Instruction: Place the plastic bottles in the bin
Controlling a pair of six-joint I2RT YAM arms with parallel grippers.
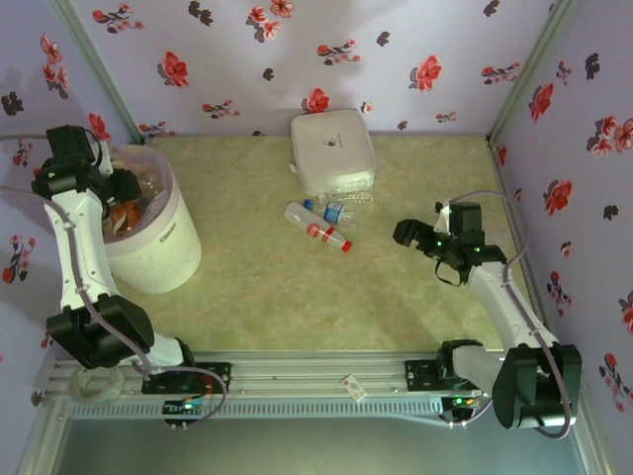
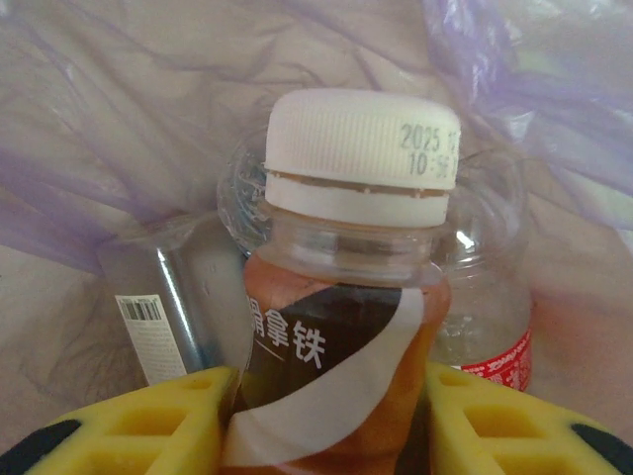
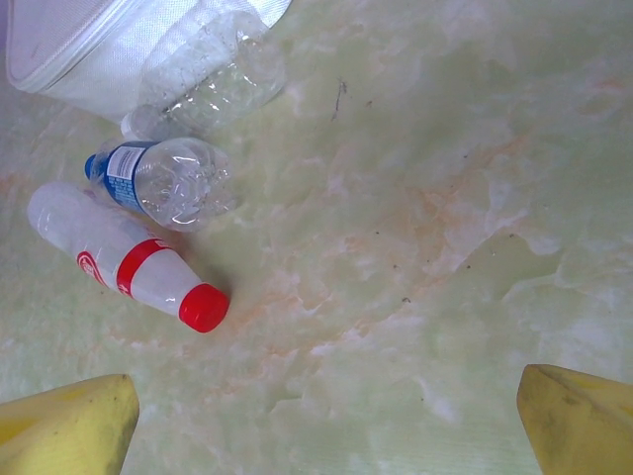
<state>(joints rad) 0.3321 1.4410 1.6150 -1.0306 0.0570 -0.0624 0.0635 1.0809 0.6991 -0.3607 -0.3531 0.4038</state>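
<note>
The left end effector (image 2: pixel 326 421) is clamping a brown bottle (image 2: pixel 346 297) with a white cap between its yellow fingers (image 2: pixel 148 426), and is holding it over the bin (image 1: pixel 163 247). Below the held bottle, inside the bag (image 2: pixel 129 119), a red-label bottle (image 2: pixel 490 317) and a barcode bottle (image 2: pixel 168 317) are lying. The right end effector (image 3: pixel 321 426) is hanging above the bench (image 3: pixel 445 198) with its jaws wide apart, gripping nothing. Ahead of it and to its left, a red-cap bottle (image 3: pixel 129 262) is lying just beside a blue-label bottle (image 3: pixel 163 183). A crushed bottle (image 3: pixel 213 69) is lying beyond them, right beside the box (image 3: pixel 89 40).
</note>
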